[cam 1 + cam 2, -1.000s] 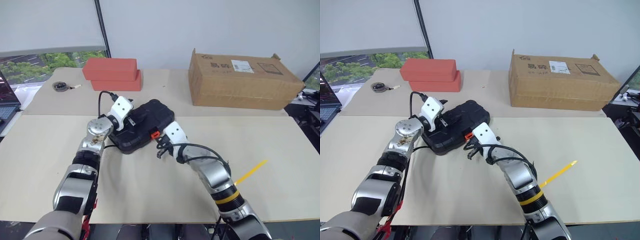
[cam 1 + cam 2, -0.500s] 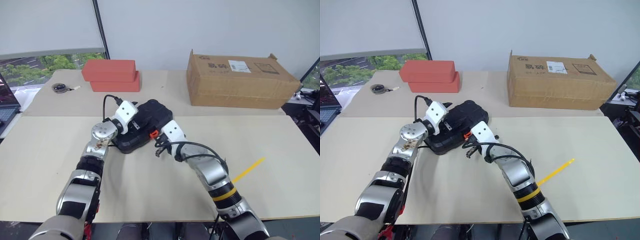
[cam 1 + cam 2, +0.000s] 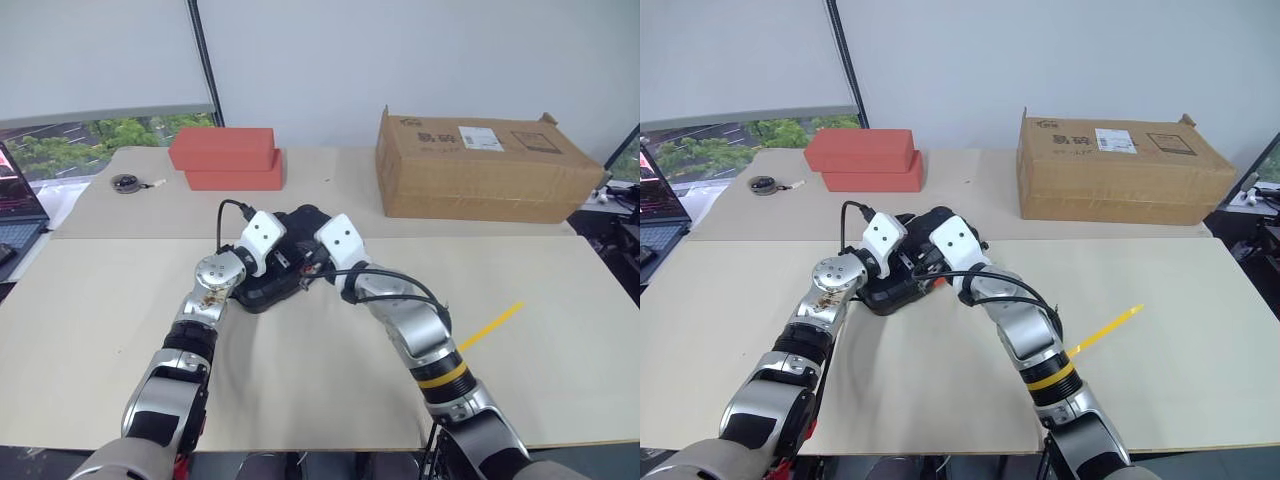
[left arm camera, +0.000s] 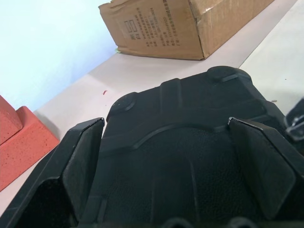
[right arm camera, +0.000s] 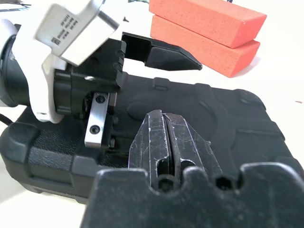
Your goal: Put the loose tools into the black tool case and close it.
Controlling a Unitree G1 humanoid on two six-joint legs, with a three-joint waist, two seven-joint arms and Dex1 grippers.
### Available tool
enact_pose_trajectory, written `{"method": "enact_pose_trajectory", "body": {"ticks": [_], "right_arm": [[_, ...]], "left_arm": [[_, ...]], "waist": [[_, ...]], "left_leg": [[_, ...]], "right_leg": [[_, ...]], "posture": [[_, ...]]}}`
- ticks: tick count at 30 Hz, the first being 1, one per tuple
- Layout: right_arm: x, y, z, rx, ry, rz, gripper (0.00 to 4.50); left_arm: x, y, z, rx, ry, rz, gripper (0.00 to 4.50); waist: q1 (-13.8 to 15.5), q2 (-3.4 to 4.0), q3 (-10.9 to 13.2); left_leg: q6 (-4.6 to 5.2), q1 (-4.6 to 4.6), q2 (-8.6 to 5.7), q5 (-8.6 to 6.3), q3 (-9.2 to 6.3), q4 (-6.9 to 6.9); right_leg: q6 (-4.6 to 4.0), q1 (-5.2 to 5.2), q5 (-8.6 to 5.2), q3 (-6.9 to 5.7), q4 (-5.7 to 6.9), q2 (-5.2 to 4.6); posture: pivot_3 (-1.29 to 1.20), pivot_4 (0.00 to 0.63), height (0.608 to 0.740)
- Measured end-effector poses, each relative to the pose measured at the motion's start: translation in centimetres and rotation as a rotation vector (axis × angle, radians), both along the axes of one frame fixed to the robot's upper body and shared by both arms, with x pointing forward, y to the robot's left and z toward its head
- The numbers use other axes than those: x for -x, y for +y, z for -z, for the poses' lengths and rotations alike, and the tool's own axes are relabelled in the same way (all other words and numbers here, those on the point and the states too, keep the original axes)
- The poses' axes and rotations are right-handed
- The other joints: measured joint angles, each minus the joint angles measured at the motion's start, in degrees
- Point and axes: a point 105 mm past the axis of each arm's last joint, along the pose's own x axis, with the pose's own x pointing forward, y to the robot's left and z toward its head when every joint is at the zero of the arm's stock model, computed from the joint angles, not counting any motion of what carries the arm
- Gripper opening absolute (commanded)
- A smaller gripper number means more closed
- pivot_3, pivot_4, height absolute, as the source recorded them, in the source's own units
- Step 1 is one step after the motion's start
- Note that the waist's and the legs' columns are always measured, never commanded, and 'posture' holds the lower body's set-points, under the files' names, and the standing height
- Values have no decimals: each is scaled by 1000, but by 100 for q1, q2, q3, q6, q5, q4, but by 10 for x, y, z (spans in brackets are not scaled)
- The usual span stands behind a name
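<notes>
Sitting shut mid-counter [image 3: 120, 330], the black tool case [image 4: 190, 142] lies under both arms. Left tool [image 4: 175, 156] is spread wide over the lid, gripping nothing, likely steadying it. Right tool [image 5: 167, 142], pinched shut and empty, hovers above the lid, perhaps to press. Cardboard box [image 3: 485, 165] label is unreadable.

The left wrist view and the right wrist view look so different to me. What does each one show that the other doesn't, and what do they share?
The left wrist view alone takes in the cardboard box beyond the case, framed by the left gripper's own two fingers spread wide over the lid. The right wrist view alone takes in the right gripper clearly, its fingers pressed together above the lid, and looks at the left gripper from outside, white housing included. Both share the closed black tool case with its textured lid, the stacked red boxes and the pale table.
</notes>
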Motion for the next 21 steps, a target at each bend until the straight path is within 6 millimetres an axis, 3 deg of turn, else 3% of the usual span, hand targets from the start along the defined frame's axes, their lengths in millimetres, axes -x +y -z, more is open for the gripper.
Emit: {"method": "enact_pose_trajectory", "body": {"ticks": [5,8,10,11,14,17,21], "right_arm": [[4,-39,13,26,5,17,74],[5,-64,11,14,-20,10,74],[14,-77,11,6,-33,-28,480],[18,-87,14,2,-19,-37,669],[29,-117,29,14,35,-49,1703],[38,-139,38,3,70,-46,2812],[55,-162,52,-24,115,-76,4284]], "left_arm": [[13,25,-9,163,-11,-17,4500],[25,39,-22,254,-20,-13,4500],[39,55,-24,283,-5,-19,4500],[48,65,-23,306,9,-30,4500],[78,93,-17,310,76,-80,4500],[104,105,-11,312,127,-109,4500],[143,125,17,231,238,-210,4500]], "waist": [[-60,-7,25],[-100,-6,37],[-155,-10,41],[-168,-17,47],[-171,-42,85],[-120,-75,137],[5,-72,152]], "left_leg": [[-9,-10,4,-8,1,-15],[-13,-51,6,-5,7,-18],[11,-61,9,20,7,-29],[-35,-56,10,43,12,-35],[-47,-50,5,47,18,-76],[-48,-52,4,40,16,-83],[-34,-53,1,-23,19,-83]], "right_leg": [[1,2,0,3,-13,-6],[-4,-45,-3,1,-1,10],[-3,-56,-9,2,6,30],[2,-57,-13,3,9,59],[5,-64,-19,8,-8,62],[2,-65,-25,17,-17,53],[-6,-65,-32,18,-40,21]], "posture": [[0,150,712],[0,150,712],[0,150,712],[0,150,712],[0,150,712],[0,150,712],[0,150,712]]}}
